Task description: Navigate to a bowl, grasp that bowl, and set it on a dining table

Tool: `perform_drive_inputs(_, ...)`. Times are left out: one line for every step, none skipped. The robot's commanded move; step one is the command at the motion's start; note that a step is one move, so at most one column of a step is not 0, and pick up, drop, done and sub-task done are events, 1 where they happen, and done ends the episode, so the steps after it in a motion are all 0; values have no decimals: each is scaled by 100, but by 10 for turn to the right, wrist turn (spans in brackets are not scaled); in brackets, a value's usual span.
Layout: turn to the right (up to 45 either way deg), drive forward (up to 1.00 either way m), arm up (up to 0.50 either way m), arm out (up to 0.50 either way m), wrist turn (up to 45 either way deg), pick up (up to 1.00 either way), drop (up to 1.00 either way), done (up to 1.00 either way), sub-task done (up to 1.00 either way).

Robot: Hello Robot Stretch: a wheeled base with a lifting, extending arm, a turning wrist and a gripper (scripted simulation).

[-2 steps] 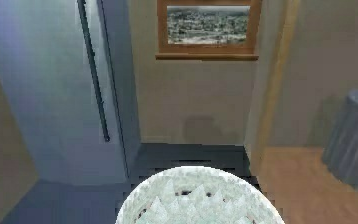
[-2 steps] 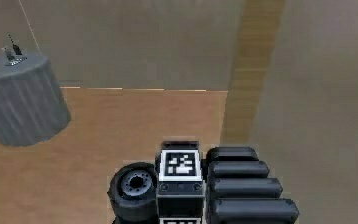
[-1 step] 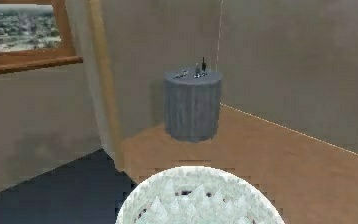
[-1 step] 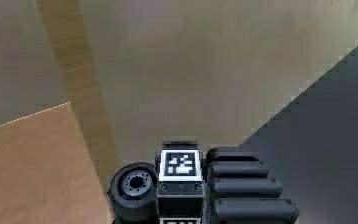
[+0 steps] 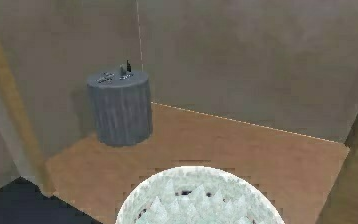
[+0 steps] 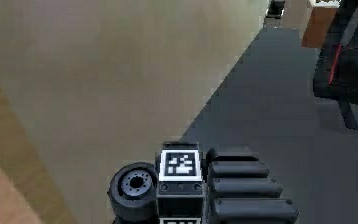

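Observation:
A round white speckled shape (image 5: 200, 200), curved like a bowl's rim, rises from the forward view's bottom edge. In the arm side view the arm's dark ribbed segments (image 6: 249, 188) lie along the bottom edge, with a white marker square (image 6: 179, 165) at their left. Left of that square sits the gripper's (image 6: 135, 192) dark round body, close to the beige wall (image 6: 87, 80). Its far end cannot be made out, so I cannot tell whether it holds anything.
A grey ribbed bin (image 5: 119, 108) with small dark items on top stands in a wall corner on a wooden floor (image 5: 237, 150). In the arm side view, dark grey floor (image 6: 277, 110) runs toward a dark chair (image 6: 345, 55) and wooden furniture (image 6: 322, 25).

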Motion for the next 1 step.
perform_drive_inputs(0,100,0,0,0,0,0,0,0)
